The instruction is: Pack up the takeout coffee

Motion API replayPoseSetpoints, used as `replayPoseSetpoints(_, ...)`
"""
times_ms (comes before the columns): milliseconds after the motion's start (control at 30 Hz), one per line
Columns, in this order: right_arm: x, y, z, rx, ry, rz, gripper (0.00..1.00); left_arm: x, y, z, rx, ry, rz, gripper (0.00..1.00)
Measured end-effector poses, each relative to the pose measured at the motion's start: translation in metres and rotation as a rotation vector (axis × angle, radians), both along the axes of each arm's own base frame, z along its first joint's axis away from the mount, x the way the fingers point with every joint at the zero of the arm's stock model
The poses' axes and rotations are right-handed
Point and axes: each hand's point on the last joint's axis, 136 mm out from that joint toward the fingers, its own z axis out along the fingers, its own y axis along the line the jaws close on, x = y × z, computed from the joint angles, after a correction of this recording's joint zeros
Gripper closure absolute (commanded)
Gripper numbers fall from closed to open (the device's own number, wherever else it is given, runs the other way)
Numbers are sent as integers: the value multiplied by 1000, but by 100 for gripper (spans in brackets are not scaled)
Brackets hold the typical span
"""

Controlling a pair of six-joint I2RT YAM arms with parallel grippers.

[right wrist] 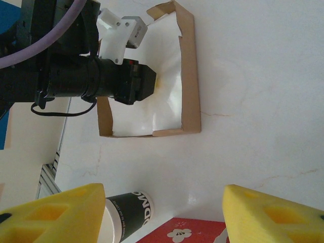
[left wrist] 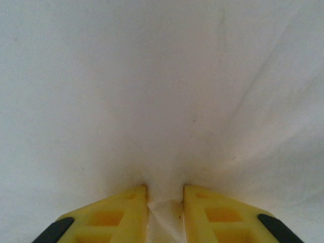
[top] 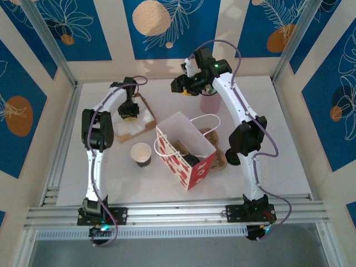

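Top view: the left claw (top: 129,113) is bearing down on the white paper (top: 143,118) lying in the cardboard tray (top: 146,129) at the far left of the surface (top: 278,156), evidently to lift a sheet for the order. The coffee cup (top: 141,154) is standing upright near the paper bag (top: 186,153) and is not inside it. The bag is standing open beside it, ready for loading, and its white handles (top: 207,119) are arching close to the mouth, where they could be snagging a descending cup. The right claw (top: 183,86) is hovering at the far edge near a pink cup (top: 210,102), well apart from the bag. Left wrist view: the left claw (left wrist: 165,202) is nearly closed, and its fingers (left wrist: 126,215) are pinching a puckered fold of the white paper. Right wrist view: the right claw (right wrist: 164,212) is standing wide open and gripping nothing. Below it the coffee cup (right wrist: 124,220) is standing just beside the bag's red corner, while the left arm (right wrist: 76,76) is reaching across the tray and covering part of it.
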Motion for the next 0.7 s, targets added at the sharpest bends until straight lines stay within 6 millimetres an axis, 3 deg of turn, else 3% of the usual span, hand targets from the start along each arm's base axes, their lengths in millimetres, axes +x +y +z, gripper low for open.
replayPoseSetpoints(400, -1, 2, 1, 11, 5, 8, 37, 0, 0, 2, 0, -3, 0, 80)
replayPoseSetpoints(700, -2, 2, 1, 11, 5, 8, 37, 3, 0, 21, -7, -42, -3, 88)
